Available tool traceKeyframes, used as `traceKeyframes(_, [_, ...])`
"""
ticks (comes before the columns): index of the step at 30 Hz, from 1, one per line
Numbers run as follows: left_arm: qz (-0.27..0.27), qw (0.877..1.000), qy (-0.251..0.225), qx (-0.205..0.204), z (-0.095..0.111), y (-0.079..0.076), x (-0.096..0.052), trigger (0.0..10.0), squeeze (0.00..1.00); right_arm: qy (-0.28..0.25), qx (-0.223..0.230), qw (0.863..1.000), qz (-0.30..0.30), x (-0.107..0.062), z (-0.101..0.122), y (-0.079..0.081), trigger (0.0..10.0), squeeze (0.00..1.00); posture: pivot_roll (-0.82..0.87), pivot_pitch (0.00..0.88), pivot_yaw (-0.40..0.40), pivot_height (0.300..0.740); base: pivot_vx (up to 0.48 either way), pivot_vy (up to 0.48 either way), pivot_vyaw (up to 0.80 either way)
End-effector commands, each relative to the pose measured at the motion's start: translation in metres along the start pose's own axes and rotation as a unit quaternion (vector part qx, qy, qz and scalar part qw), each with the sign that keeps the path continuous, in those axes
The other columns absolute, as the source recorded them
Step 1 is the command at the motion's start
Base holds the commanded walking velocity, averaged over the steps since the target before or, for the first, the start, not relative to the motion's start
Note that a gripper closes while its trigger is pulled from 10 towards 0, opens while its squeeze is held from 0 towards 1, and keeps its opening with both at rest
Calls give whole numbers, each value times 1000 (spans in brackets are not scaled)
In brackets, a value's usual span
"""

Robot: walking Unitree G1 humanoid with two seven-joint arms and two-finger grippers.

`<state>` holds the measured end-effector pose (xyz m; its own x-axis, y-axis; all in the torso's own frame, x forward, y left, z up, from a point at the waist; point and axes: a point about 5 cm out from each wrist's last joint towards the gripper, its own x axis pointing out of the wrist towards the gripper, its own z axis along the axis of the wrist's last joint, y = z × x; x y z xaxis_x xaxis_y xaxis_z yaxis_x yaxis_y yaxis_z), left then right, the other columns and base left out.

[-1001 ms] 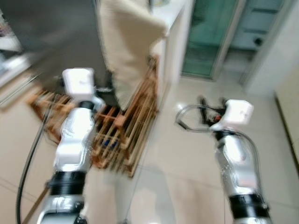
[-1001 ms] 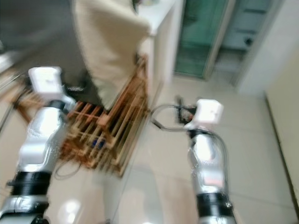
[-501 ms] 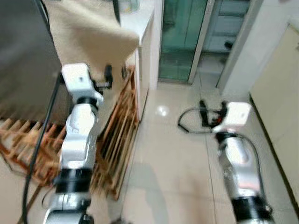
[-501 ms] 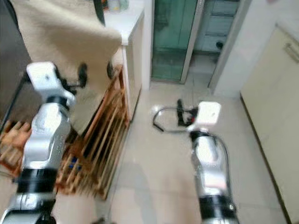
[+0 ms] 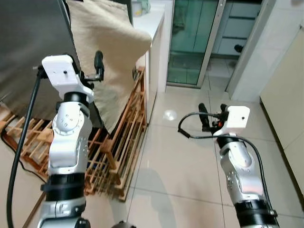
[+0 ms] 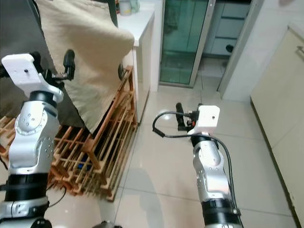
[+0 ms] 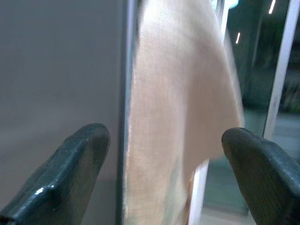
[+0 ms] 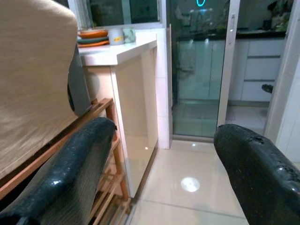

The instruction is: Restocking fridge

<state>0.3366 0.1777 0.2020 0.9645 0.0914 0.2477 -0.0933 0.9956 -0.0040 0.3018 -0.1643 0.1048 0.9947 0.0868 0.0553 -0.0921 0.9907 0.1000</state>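
A tall grey metal appliance front (image 5: 28, 42) stands at the left, its flat face and edge (image 7: 56, 70) close before my left wrist camera. A beige cloth (image 5: 109, 52) hangs over its corner. My left gripper (image 5: 116, 69) is raised in front of the cloth and the grey edge, open, with nothing between its fingers (image 7: 79, 159). My right gripper (image 5: 212, 111) is held out over the tiled floor, open and empty, pointing toward the counter and the glass door (image 8: 197, 70).
A slatted wooden rack (image 5: 118, 147) leans at floor level below the cloth. Beside it is a white counter (image 5: 154, 23) with dishes (image 8: 93, 36). A glass sliding door (image 5: 192, 42) is ahead and cream cabinets (image 5: 289, 95) at right. A black cable (image 5: 19, 142) trails by my left arm.
The whole picture has swung and sharpened as the camera turned toward the counter and door. My left gripper now sits higher against the cloth. Both grippers have stayed open and empty.
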Motion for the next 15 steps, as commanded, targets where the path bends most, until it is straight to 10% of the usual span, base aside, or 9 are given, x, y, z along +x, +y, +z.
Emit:
traceKeyframes(1, [7,1000,22,15,-8,-3,6,10000,0,2,1,1000,5,3,0,3,10000,0,-50,0,23,740,0,0,0])
traceKeyframes(15, [61,996,61,-23,-22,-2,30,10000,0,8,1,1000,-1,-1,-5,1,10000,0,-74,0,39,740,0,0,0])
